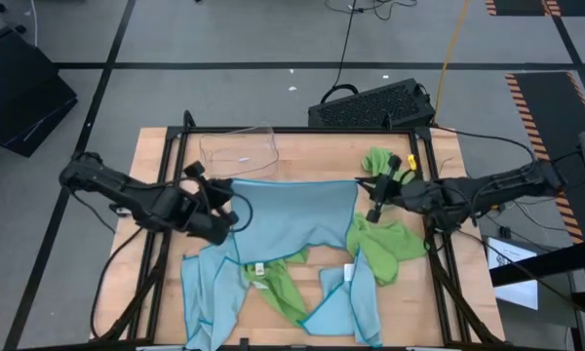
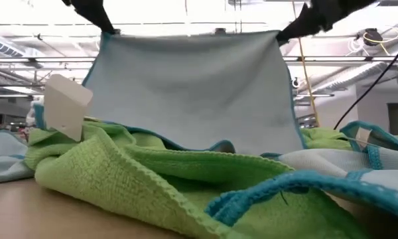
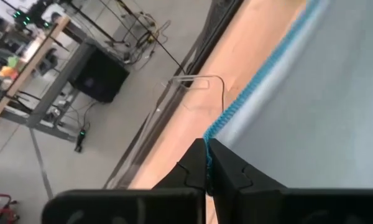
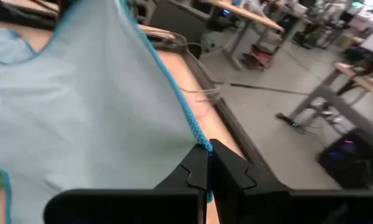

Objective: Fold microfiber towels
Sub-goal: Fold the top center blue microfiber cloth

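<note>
A light blue microfiber towel (image 1: 292,210) hangs spread between my two grippers over the middle of the table. My left gripper (image 1: 230,195) is shut on its left upper corner and my right gripper (image 1: 372,200) on its right upper corner. In the low view the towel (image 2: 192,93) shows as a flat sheet. Its top edge is level and its lower edge (image 2: 205,147) rests on the pile of towels. Loose lime green towels (image 1: 385,244) (image 1: 278,285) and blue towels (image 1: 210,292) (image 1: 349,304) lie crumpled near the front. My left gripper pinches the blue towel's upper left corner (image 3: 206,138) at its dark teal hem, between the two fingertips (image 3: 193,171). The top edge runs away from the fingers, drawn straight. The towel hangs below, its lower edge on the pile. My right gripper pinches the towel's upper right corner (image 4: 204,144) at the teal hem, between its two fingertips (image 4: 227,168). The fingers come roughly level from the table's right side. The cloth spreads away from them, taut along the top, and hangs down.
A clear plastic tray (image 1: 239,151) stands at the far left of the table, behind the hanging towel. Another green towel (image 1: 378,161) lies at the far right. A black keyboard-like object (image 1: 370,102) lies on the floor beyond the far edge.
</note>
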